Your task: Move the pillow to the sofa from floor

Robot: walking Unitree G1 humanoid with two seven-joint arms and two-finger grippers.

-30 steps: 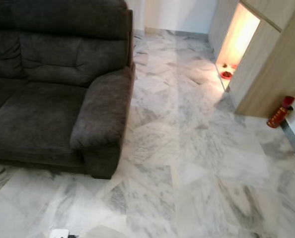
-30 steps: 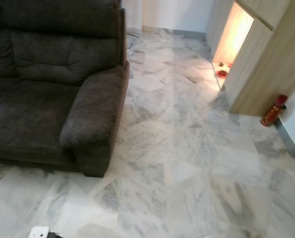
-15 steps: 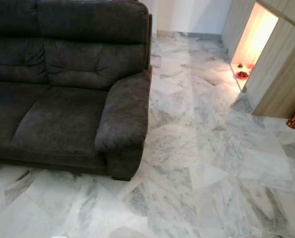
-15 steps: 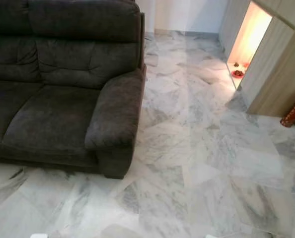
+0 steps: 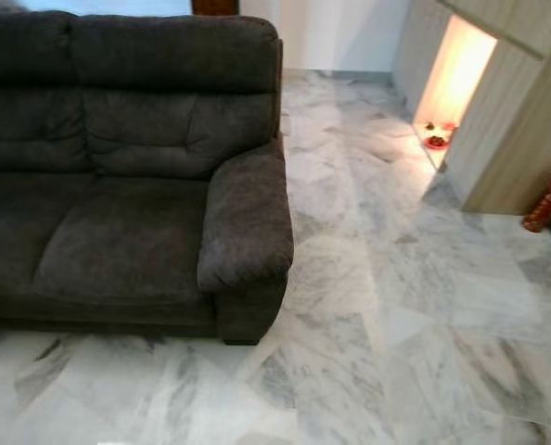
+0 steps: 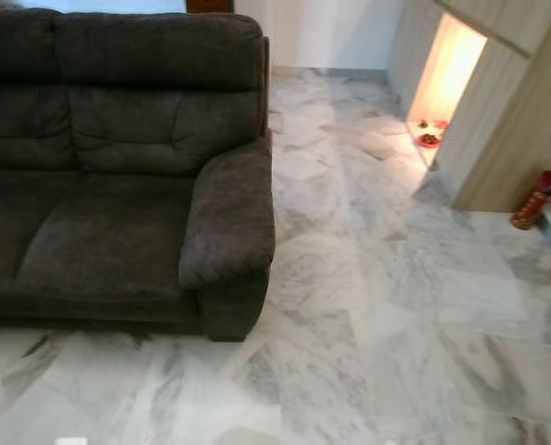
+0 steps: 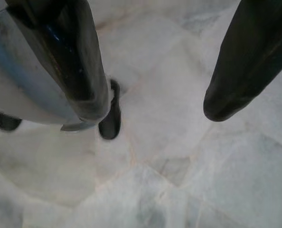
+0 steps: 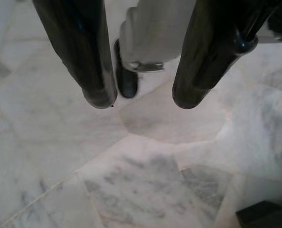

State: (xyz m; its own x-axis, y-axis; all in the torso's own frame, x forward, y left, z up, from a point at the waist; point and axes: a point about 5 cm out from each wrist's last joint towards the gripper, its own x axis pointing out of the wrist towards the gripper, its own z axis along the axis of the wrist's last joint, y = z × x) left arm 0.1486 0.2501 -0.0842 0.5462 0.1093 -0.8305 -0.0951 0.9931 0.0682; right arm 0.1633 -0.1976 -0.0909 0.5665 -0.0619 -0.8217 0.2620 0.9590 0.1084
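Head view, dark sofa, marble floor, both arms moving

Long glossy black fingers with rounded tips, silver-grey body shell (black feet).

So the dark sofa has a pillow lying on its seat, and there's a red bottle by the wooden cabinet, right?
Not quite. In the left eye view the dark sofa's seat is bare, with no pillow on it. The red bottle does stand by the wooden cabinet.
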